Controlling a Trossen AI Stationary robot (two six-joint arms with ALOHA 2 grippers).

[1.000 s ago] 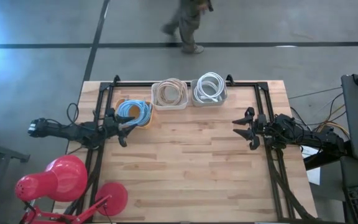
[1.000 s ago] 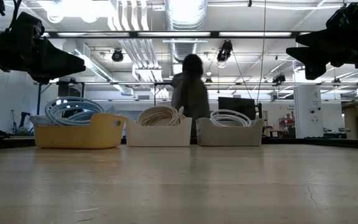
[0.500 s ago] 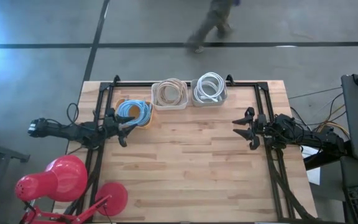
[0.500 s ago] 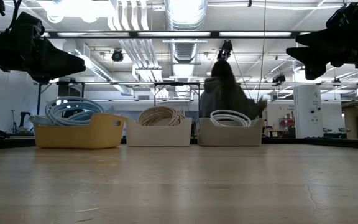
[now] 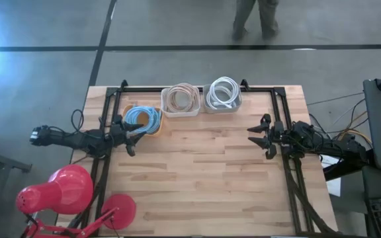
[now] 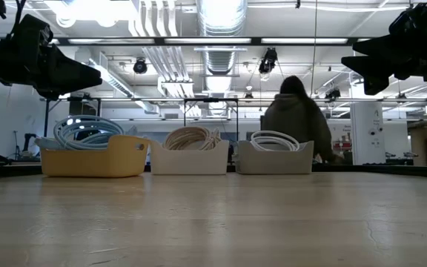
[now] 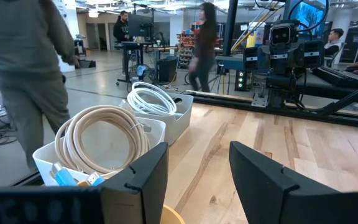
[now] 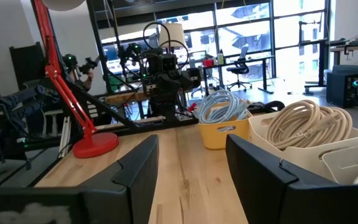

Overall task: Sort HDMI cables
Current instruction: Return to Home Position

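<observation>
Homing is all that's left for you: the left gripper [image 5: 131, 138] hangs at the table's left side, just beside the round-cornered yellow plastic bin [image 5: 158, 130]. The right gripper [image 5: 255, 136] is at the right side, well apart from the bins. Both have jaws part open & empty, per the wrist views. Bring each arm in slow & level, w/o dipping. On the left, lift away from the yellow bin before any swing, since the light blue coiled HDMI cables [image 5: 143, 119] mound above its rim & a finger could snag a loop. From overhead I can't tell if that gripper clears the rim; the low view suggests it sits higher than the bins. No cable lies loose on the pale plank-wood table [image 5: 204, 185]. The beige-tan coiled HDMI cables [image 5: 180, 98] sit in the white plastic bin [image 5: 180, 114] & the white coiled HDMI cables [image 5: 222, 94] in the gray plastic bin [image 5: 222, 110], w/ all 3 bins in a row at the far edge. The cables look smooth-jacketed, springy & loosely wound, so they'd prob. pop up if nudged. The bins look thin-walled & light, likely to slide on bare wood.
</observation>
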